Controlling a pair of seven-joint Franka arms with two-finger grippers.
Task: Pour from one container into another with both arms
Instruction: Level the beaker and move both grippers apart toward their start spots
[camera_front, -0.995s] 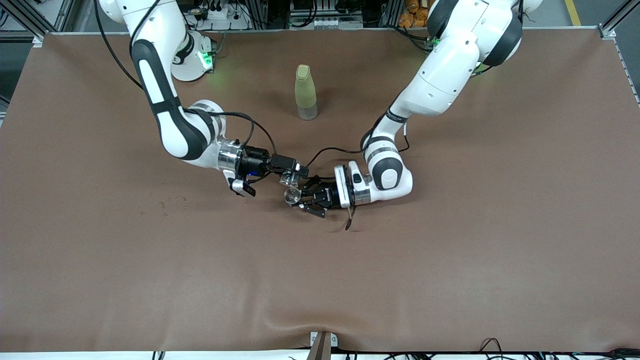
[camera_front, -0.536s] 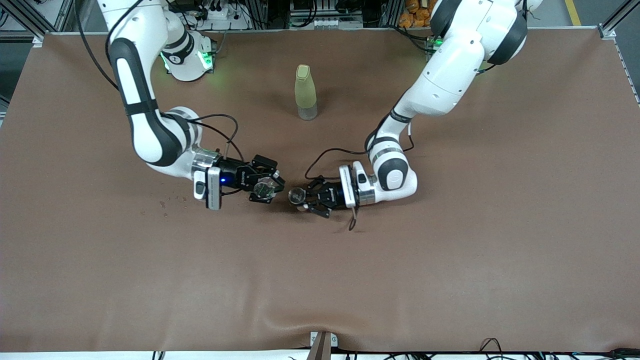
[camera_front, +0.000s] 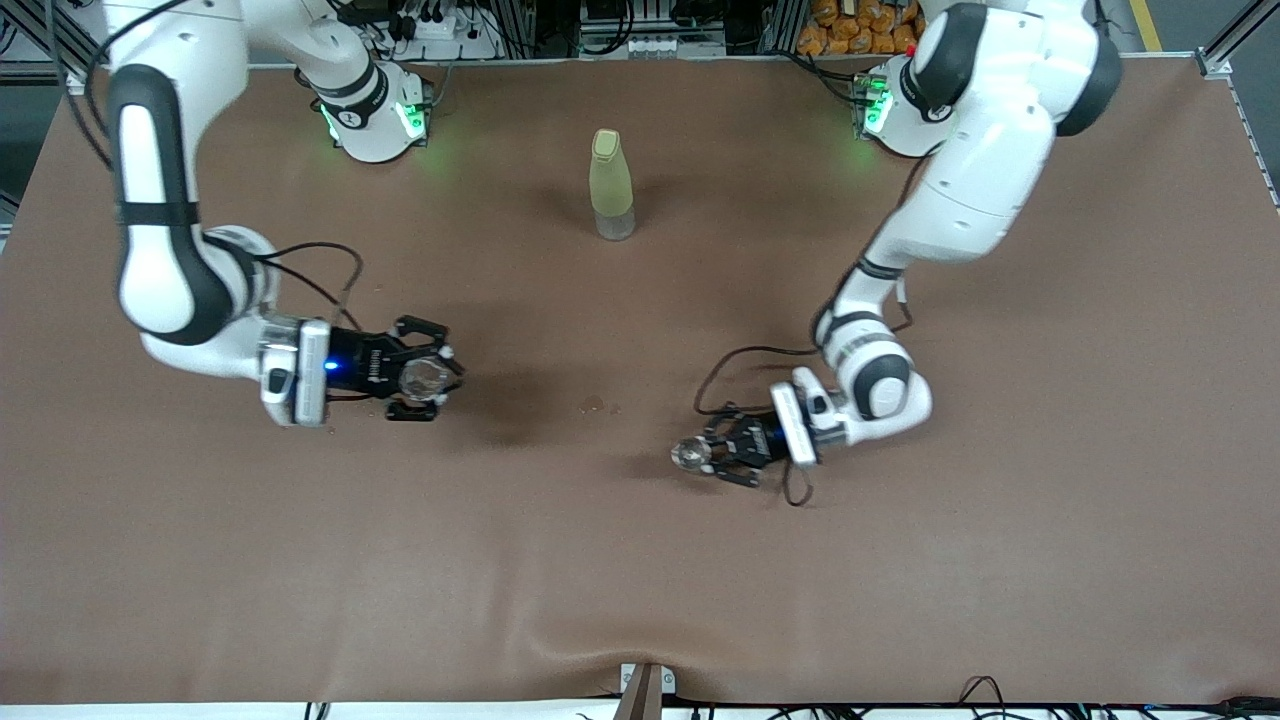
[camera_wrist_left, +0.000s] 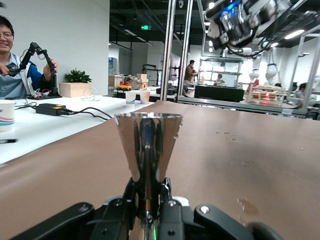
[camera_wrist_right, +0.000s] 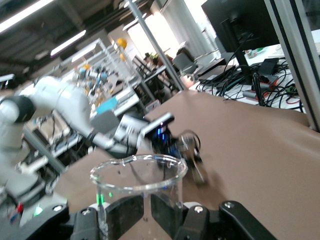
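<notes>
— Right gripper (camera_front: 428, 380) first: what has it got?
— Its fingers are clamped on the small clear glass cup (camera_front: 421, 378), upright with its mouth up, toward the right arm's end of the table. In the right wrist view the cup (camera_wrist_right: 138, 187) sits between the black fingers (camera_wrist_right: 123, 214) and looks empty, though I can't be sure.

— And the left gripper (camera_front: 712, 455)?
— Closed on the narrow waist of the silver jigger (camera_front: 690, 455), over the middle of the table. The left wrist view shows the jigger (camera_wrist_left: 148, 145) standing straight, long axis vertical, top cup open upward.

— So how do the two lie from each other?
— Well apart, with bare brown cloth between them and a small wet spot (camera_front: 594, 405) on it. The cup's mouth is nowhere near the jigger's rim, so any pour would need the cup carried across and tipped above that rim. Judging by the empty-looking cup and the spot, the pour may already be done and both vessels due to be set down.

— Anything in the way?
— Nothing between them. A tall yellow-green bottle (camera_front: 611, 184) stands farther from the front camera, well apart from both grippers. Some small marks (camera_wrist_left: 229, 135) dot the cloth toward the right arm's end.
</notes>
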